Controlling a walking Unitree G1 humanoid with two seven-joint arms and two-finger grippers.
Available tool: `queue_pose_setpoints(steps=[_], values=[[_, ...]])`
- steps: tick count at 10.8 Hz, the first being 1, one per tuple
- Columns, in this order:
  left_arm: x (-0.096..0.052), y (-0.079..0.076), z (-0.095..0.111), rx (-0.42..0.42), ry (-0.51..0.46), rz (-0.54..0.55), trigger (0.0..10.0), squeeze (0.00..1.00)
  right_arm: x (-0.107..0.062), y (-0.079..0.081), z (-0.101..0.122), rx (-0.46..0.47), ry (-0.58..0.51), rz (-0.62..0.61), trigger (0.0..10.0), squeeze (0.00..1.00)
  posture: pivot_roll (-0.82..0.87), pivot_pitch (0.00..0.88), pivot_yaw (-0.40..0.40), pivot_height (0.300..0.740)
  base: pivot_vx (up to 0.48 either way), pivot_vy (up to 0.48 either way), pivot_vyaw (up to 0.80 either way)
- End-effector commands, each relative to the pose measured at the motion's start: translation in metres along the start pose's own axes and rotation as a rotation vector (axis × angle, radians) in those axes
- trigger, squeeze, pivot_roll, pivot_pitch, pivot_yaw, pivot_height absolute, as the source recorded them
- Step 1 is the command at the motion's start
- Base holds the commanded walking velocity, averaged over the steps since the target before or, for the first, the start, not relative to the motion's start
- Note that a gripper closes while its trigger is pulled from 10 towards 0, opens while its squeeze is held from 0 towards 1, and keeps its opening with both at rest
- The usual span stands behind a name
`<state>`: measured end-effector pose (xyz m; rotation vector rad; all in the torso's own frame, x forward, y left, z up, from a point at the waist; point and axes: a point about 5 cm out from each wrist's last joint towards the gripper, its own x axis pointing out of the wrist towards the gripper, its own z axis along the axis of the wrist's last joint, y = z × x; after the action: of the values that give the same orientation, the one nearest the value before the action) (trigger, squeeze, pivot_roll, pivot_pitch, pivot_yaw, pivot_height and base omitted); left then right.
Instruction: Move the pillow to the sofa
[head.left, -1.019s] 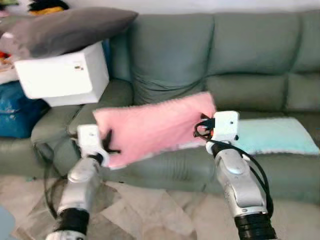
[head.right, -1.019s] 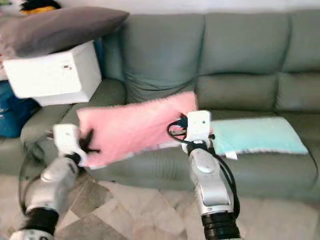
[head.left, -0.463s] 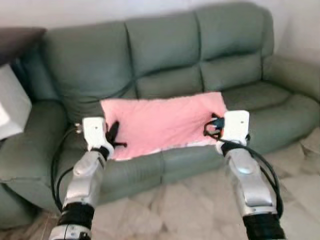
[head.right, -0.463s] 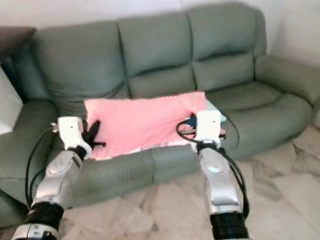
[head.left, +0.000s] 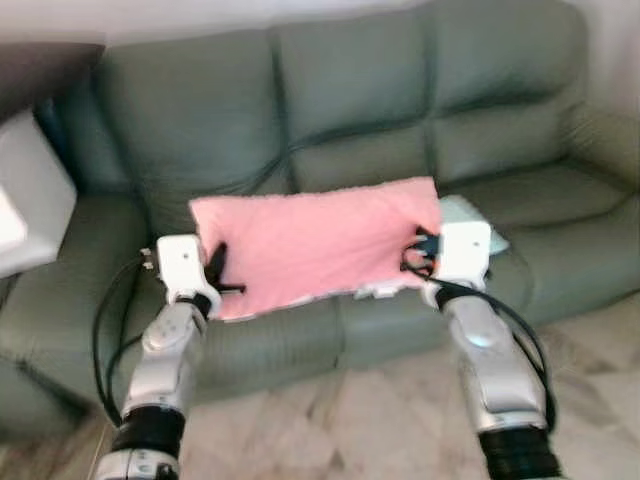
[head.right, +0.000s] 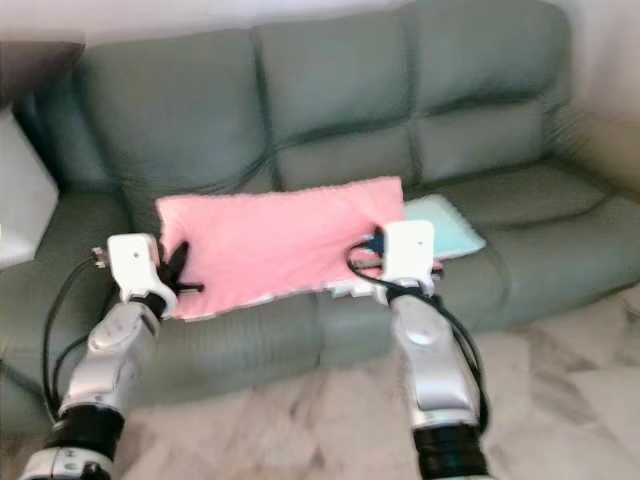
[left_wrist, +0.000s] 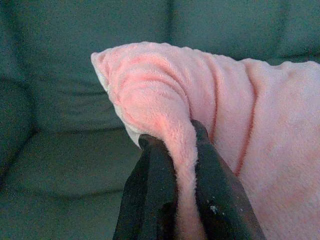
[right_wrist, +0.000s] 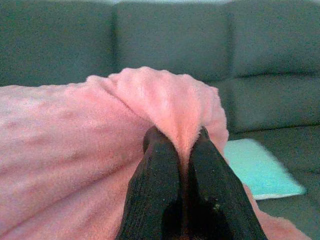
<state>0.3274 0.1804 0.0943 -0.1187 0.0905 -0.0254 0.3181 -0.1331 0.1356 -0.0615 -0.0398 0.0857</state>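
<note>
Left eye view shows my left tool (head.left: 218, 280) at nine o'clock and my right tool (head.left: 416, 255) at three o'clock, each pinching one end of the pink pillow (head.left: 315, 243), fingers (left_wrist: 150, 195) pressed tight into the plush. The pillow hangs stretched between them, long axis running nine to three, just above the seat of the green sofa (head.left: 350, 110), which lies toward twelve o'clock. A pale turquoise cushion (head.left: 470, 215) sits beside the right end.

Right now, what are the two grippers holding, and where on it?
Both hold the pink pillow: the left gripper is pinched shut on a fold at its left end, the right gripper on a fold at its right end.
</note>
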Motion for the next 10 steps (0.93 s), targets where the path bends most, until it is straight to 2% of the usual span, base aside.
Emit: queue_pose_setpoints(steps=[1, 3, 4, 6, 7, 10], values=[[-0.0003, 0.0052, 0.0017, 0.012, -0.002, 0.025, 10.0, 0.0, -0.0002, -0.0027, 0.009, -0.01, -0.04, -0.004, 10.0, 0.0, -0.15, 0.0, 0.073, 0.74, 0.0, 0.0, 0.0], [-0.0009, 0.0124, 0.0051, 0.05, -0.004, 0.06, 10.0, 0.0, -0.0018, -0.0012, 0.0081, -0.021, -0.038, 0.013, 10.0, 0.0, -0.14, 0.0, 0.071, 0.74, 0.0, 0.0, 0.0], [-0.0017, 0.0142, 0.008, 0.059, -0.033, 0.026, 10.0, 0.0, -0.0019, -0.0007, 0.0077, -0.016, -0.038, 0.014, 10.0, 0.0, -0.14, 0.0, 0.072, 0.74, 0.0, 0.0, 0.0], [-0.0029, 0.0141, 0.0066, 0.031, -0.027, 0.02, 10.0, 0.0, -0.0032, -0.0002, 0.0073, -0.014, -0.035, 0.018, 10.0, 0.0, -0.15, 0.0, 0.073, 0.74, 0.0, 0.0, 0.0], [-0.0042, 0.0145, 0.0068, 0.055, -0.03, 0.012, 10.0, 0.0, -0.0042, -0.0001, 0.0074, -0.019, -0.037, 0.024, 10.0, 0.0, -0.15, 0.0, 0.074, 0.74, 0.398, 0.0, 0.0], [-0.0046, 0.0146, 0.0067, 0.046, -0.031, 0.003, 10.0, 0.0, -0.0056, -0.0004, 0.0073, -0.021, -0.036, 0.028, 10.0, 0.0, -0.15, 0.0, 0.074, 0.74, 0.444, 0.0, 0.0]])
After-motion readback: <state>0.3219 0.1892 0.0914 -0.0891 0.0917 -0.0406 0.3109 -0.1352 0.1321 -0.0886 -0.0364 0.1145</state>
